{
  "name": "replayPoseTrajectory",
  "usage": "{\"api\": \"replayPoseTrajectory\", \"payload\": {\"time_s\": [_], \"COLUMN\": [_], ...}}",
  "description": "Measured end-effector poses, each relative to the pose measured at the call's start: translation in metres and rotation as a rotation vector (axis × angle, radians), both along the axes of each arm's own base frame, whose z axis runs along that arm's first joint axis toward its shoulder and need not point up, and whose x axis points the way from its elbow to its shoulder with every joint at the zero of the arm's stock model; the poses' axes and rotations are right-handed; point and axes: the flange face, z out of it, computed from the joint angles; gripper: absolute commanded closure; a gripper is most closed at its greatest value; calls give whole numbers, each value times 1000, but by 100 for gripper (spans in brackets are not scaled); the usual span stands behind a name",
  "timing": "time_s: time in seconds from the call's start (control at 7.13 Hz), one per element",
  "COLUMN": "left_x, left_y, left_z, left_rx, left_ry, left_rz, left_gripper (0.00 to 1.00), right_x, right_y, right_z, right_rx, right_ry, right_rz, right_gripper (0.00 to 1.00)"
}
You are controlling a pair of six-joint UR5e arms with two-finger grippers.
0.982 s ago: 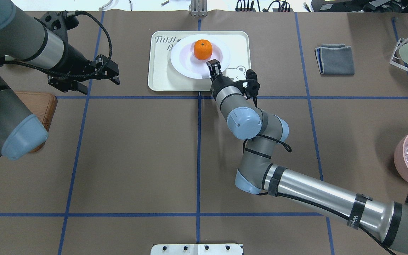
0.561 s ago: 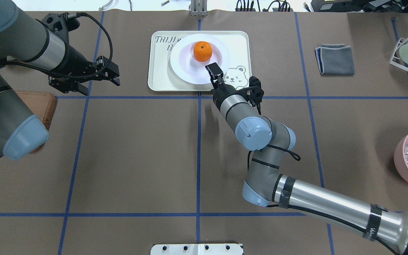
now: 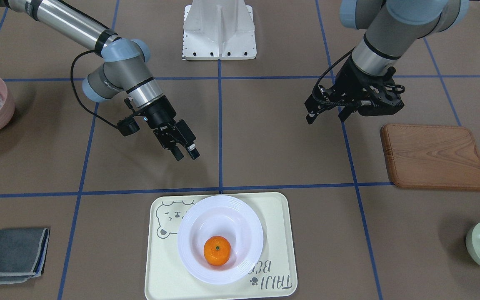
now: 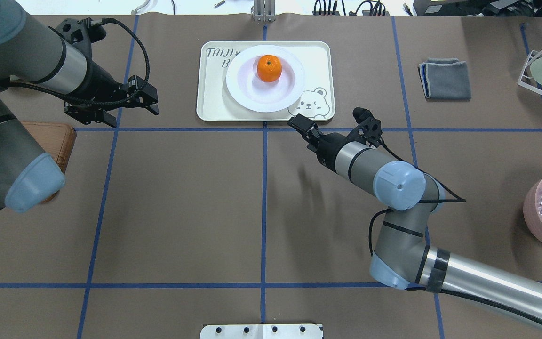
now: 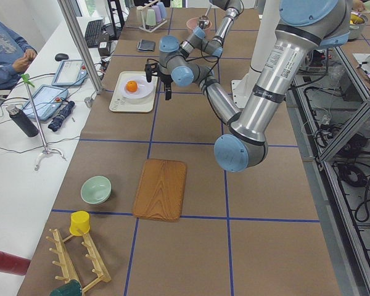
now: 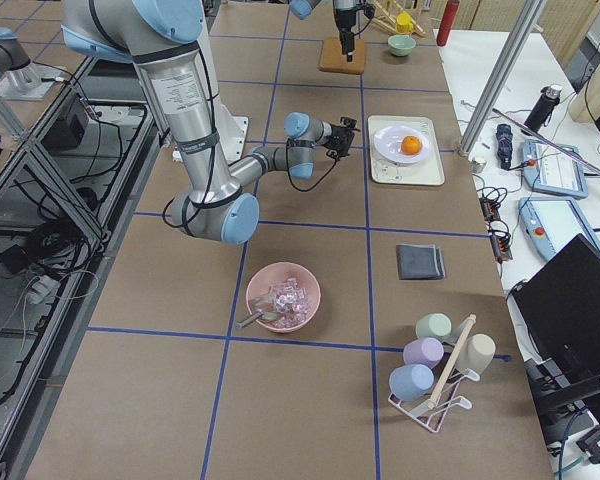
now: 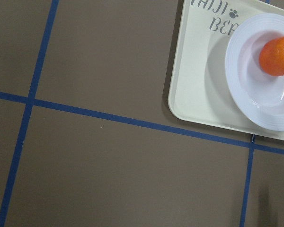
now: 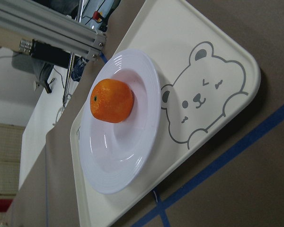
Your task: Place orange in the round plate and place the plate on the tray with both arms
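On the tray (image 3: 163, 266) at the operators' side of the table (image 3: 265, 137), front-facing cam first: the round plate (image 3: 240, 225) sits flat inside it, and the orange (image 3: 217, 250) is down in the plate's sunken middle, stem dot facing up. My right claw (image 3: 186, 154) hangs over bare table on the robot side of the tray, near it but not touching, fingers wide apart and empty. My left claw (image 3: 325, 118) is well off to the other side, up in the air too, fingers spread wide and holding nothing, near the wooden board (image 3: 433, 156). Overhead cam: plate covers part of the TAIJI BEAR lettering, the bear face shows just beside the plate's rim, and my right claw's tips point toward that corner of the tray. Side cams: way too small to say anything about fingers, but orange in plate, plate on tray reads fine in both. Left wrist cam: mostly table and blue tape lines (image 7: 132, 120), with a tray corner, plate and orange at top right. Right wrist cam: close look at plate, orange and bear drawing, tray seen at a tilt
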Motion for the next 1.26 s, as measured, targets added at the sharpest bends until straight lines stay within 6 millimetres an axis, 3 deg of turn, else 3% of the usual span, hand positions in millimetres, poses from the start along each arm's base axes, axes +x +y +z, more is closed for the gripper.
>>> {"api": "replayPoseTrajectory", "payload": {"time_s": [0.14, 0.28, 0.56, 0.7, 0.98, 1.26], "left_x": [-2, -9, -48, -78, -153, -234], "left_y": [-2, -6, -18, -26, -43, -59], "left_z": [2, 8, 50, 83, 155, 221], "left_rx": [17, 49, 163, 225, 350, 415], "left_ry": [-8, -23, -102, -160, -286, -376], "left_rz": [6, 19, 72, 107, 202, 275], "left_gripper": [2, 2, 2, 2, 2, 2], "right_x": [36, 91, 215, 273, 378, 460], "right_y": [-21, -50, -103, -122, -139, -144], "right_z": [24, 57, 114, 134, 179, 215], "right_rx": [86, 161, 296, 347, 409, 425], "right_ry": [110, 211, 439, 535, 670, 789], "right_rz": [-107, -217, -392, -460, -535, -622], "right_gripper": [0, 0, 0, 0, 0, 0]}}
